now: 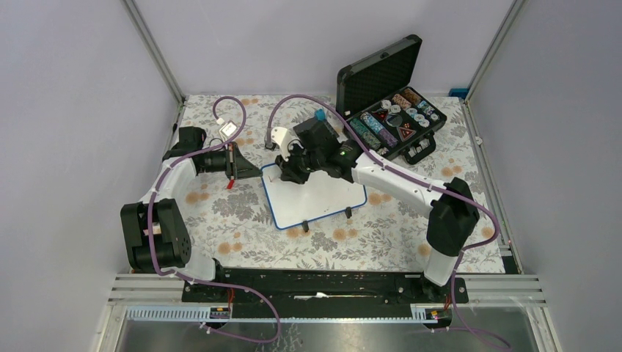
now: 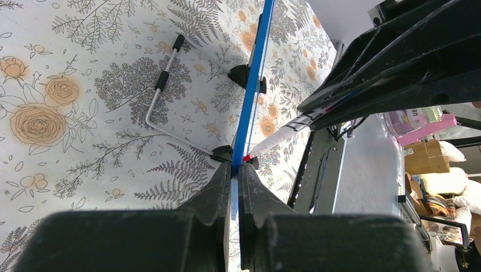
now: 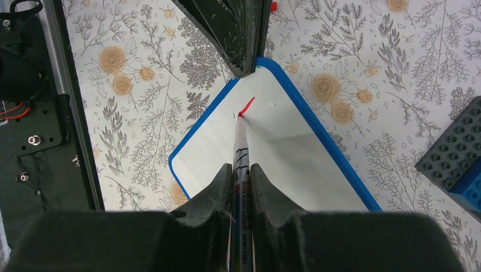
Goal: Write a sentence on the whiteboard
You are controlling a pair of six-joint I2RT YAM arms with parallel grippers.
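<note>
The left gripper [image 2: 234, 170] pinches the whiteboard [image 3: 278, 153] by its corner. The right gripper [image 3: 241, 170] grips a marker [image 3: 241, 141], its tip at a short red stroke [image 3: 247, 106] near that corner.

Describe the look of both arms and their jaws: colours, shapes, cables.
Left arm and right arm match: white moulded link shells between chunky black joint housings, a purple cable along each. A small green light shows near the right wrist. Jaws are matte black tapered wedges.
</note>
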